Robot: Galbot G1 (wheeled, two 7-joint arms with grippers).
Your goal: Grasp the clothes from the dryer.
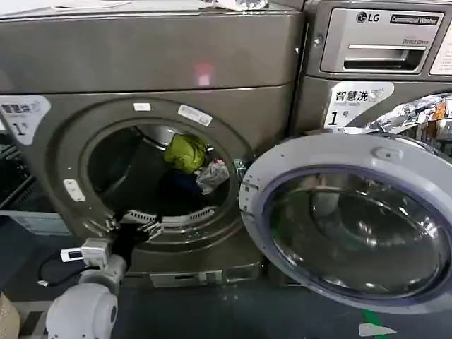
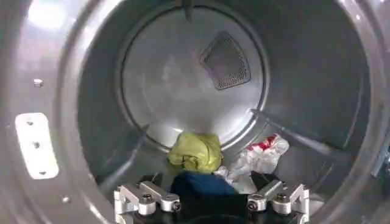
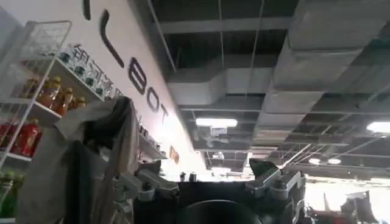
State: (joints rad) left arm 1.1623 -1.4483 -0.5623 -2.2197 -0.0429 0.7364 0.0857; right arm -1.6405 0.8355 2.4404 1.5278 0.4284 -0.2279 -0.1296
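Yellow-green, dark-blue clothes [image 2: 196, 152] (bronze-grey dryer [image 1: 141, 63])

White arm [image 1: 83, 311], silver-and-black tool [image 2: 211, 198]

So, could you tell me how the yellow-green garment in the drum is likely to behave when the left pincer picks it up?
The crumpled yellow-green fabric garment will probably drape limply. It looks small, so likely light. It rests against the dark blue garment, which might drag along. The left pincer is open just before the pile.
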